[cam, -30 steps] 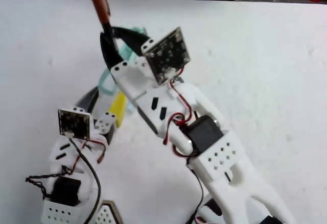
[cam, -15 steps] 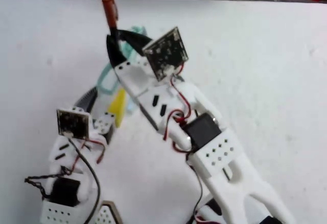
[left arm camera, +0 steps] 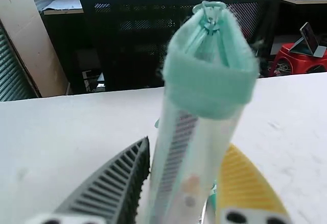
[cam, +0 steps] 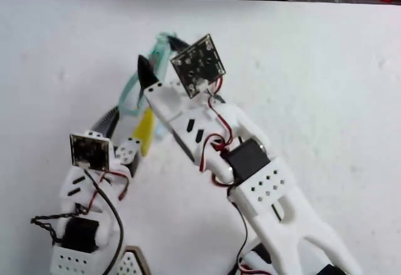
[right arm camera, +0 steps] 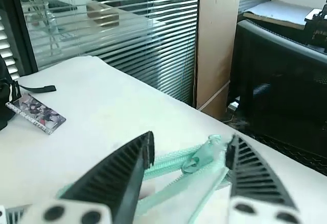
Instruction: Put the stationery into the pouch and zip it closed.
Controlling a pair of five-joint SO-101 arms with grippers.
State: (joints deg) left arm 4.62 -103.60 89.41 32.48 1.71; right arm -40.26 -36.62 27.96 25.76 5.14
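White table (cam: 326, 68) under all. On it, R arm (cam: 250, 162) stretched diag. toward far left. L arm (cam: 81, 212) low at near-left, just beside.

Next down: pouch (left arm camera: 199, 96), mint trim w/ clear wall, stood upright. Pinched in L gripper (left arm camera: 189, 147), grey finger one side, yellow finger the other, closed tight on the lower body. Looks a firm hold.

R gripper (right arm camera: 191, 138) at the pouch's top end, fingers spread wide, nothing in them. Parked astride the mouth, one finger each side. No contact w/ the zip as far as can be told.

Zip pull (right arm camera: 200, 157) betw. those fingers, at the point where two mint tracks split apart. So mouth open, zip not yet run.

Smallest: striped item (left arm camera: 173, 147) seen thru the clear wall, plus a pale orange spot lower down. Can't tell what either is.

Step, as judged: loading still under way, red pen just let go into the pouch. Calls for:
- moving R gripper away from the mouth
- bringing over anything still to be loaded before zipping
- holding the L clamp steady as counter-hold

Small floppy tab, easy to miss, so zipping later needs fine centring before the pinch.
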